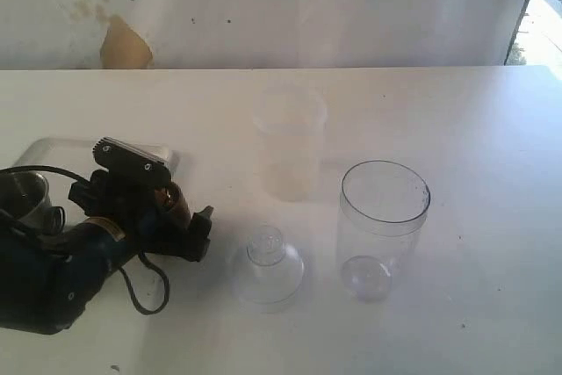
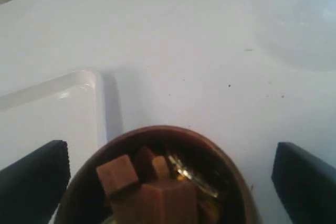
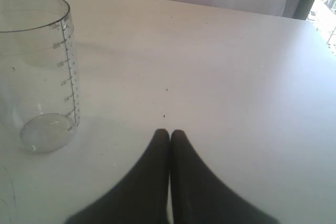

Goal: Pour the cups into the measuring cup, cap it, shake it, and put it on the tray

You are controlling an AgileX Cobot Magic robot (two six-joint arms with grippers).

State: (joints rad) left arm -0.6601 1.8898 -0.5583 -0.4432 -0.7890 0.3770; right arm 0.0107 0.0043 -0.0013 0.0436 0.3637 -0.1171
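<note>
Left pincer (image 2: 169, 156) stands spread, one jaw on either side of the small brown wooden cup (image 2: 231, 171), which holds brown cubes and lies at the corner of the white tray (image 2: 97, 93). The steel tumbler (image 1: 22, 195) stands in that tray. Right pincer (image 3: 169, 132) is pressed together and empty, near the clear measuring cup (image 3: 39, 72), which stands upright on the surface (image 3: 236, 77) beside the dome lid (image 1: 268, 265).

No legible txt; measuring cup (image 3: 37, 72) scale nums blurred.
</note>
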